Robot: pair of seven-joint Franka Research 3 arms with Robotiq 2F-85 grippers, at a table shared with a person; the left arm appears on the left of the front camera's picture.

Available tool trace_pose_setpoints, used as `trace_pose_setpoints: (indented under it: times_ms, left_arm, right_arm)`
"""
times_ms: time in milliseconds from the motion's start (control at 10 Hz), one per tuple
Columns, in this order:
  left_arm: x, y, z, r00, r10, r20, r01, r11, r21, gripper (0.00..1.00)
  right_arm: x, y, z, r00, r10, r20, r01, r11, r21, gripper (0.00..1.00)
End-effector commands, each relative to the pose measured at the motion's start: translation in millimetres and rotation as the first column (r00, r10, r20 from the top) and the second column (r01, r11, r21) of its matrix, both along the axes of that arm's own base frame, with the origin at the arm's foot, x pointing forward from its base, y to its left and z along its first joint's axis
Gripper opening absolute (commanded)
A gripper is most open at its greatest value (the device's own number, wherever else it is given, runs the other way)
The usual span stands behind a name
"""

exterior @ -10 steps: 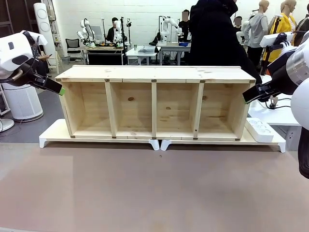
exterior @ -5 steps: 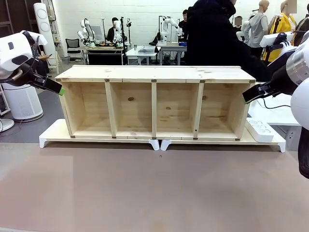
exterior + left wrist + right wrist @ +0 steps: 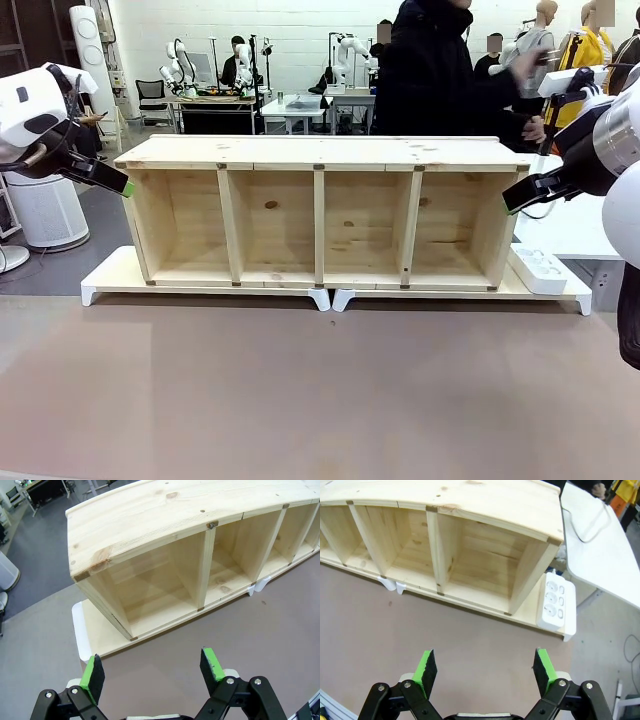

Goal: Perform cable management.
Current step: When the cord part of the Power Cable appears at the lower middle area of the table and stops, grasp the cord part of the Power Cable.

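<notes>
A thin black cable (image 3: 585, 541) lies in a loop on the white side table (image 3: 605, 565) beyond the right end of the wooden shelf unit (image 3: 320, 152); its plug end is not visible. A person's hand (image 3: 537, 128) is near that table behind the shelf. My left gripper (image 3: 125, 188) hangs open off the shelf's left end, and in the left wrist view it (image 3: 152, 670) is open above the brown table with nothing in it. My right gripper (image 3: 510, 203) hovers open at the shelf's right end, and the right wrist view shows it (image 3: 483, 667) open and holding nothing.
The shelf unit (image 3: 470, 500) has several open compartments and stands on white risers (image 3: 105, 280). A white power strip (image 3: 556, 602) lies on the riser at its right end. The brown tabletop (image 3: 320, 390) stretches in front. A person in dark clothing (image 3: 430, 70) stands behind the shelf.
The person behind the shelf has turned and brought a hand out to the right, toward the white table. Neither arm has moved.
</notes>
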State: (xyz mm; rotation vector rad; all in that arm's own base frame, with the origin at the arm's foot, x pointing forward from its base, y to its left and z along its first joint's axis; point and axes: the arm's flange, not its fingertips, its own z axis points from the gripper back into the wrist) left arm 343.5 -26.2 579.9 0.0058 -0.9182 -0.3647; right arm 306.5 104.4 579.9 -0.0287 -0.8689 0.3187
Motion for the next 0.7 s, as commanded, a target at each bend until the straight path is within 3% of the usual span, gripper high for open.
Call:
trace_pose_setpoints:
  times_ms: [0, 600]
  left_arm:
    - [0.2, 1.9, 1.0, 1.000, 0.002, 0.010, -0.002, 1.000, -0.005, 1.00]
    - [0.2, 1.9, 1.0, 1.000, 0.002, 0.010, -0.002, 1.000, -0.005, 1.00]
  right_arm:
    - [3.1, 0.7, -2.9, 1.000, 0.003, -0.004, -0.003, 1.000, -0.001, 1.00]
    - [3.1, 0.7, -2.9, 1.000, 0.003, -0.004, -0.003, 1.000, -0.001, 1.00]
